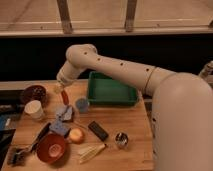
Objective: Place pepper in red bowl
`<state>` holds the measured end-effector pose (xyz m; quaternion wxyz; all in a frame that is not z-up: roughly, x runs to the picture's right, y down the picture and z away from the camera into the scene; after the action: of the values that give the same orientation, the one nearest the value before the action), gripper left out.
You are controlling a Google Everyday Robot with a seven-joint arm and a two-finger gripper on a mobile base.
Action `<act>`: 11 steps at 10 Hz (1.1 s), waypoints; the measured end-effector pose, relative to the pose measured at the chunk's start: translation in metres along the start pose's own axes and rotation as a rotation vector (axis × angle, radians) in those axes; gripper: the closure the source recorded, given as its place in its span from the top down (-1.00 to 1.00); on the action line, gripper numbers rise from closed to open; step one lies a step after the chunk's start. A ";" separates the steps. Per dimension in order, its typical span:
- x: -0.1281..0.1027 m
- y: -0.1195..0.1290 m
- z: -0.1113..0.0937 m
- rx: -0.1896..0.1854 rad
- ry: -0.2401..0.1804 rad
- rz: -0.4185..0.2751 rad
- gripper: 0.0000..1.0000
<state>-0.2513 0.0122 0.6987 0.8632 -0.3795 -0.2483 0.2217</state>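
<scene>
My gripper (62, 90) hangs over the left part of the wooden table, between the maroon bowl and the blue cup. It is shut on the pepper (64, 96), a small slim red-orange piece that points down from the fingers, above the table surface. The red bowl (50, 148) is bright orange-red and stands at the front left of the table, well in front of the gripper and a little to its left. A dark utensil leans on the bowl's left rim.
A maroon bowl (33, 93) and a white cup (34, 109) stand at the left. A blue cup (82, 105), a green tray (112, 91), grey-blue pieces (62, 113), a yellow-orange ball (76, 135), pale-yellow sticks (92, 151), a black block (98, 130) and a metal cup (120, 140) are also on the table.
</scene>
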 end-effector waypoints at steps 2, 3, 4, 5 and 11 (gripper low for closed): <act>-0.005 0.029 0.010 -0.065 0.029 -0.025 -1.00; -0.005 0.041 0.015 -0.101 0.047 -0.038 -1.00; -0.006 0.043 0.016 -0.107 0.049 -0.042 -1.00; -0.005 0.043 0.016 -0.106 0.049 -0.040 -1.00; -0.003 0.042 0.017 -0.116 0.065 -0.044 -1.00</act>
<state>-0.2725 0.0455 0.6758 0.8519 -0.4305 -0.2408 0.1756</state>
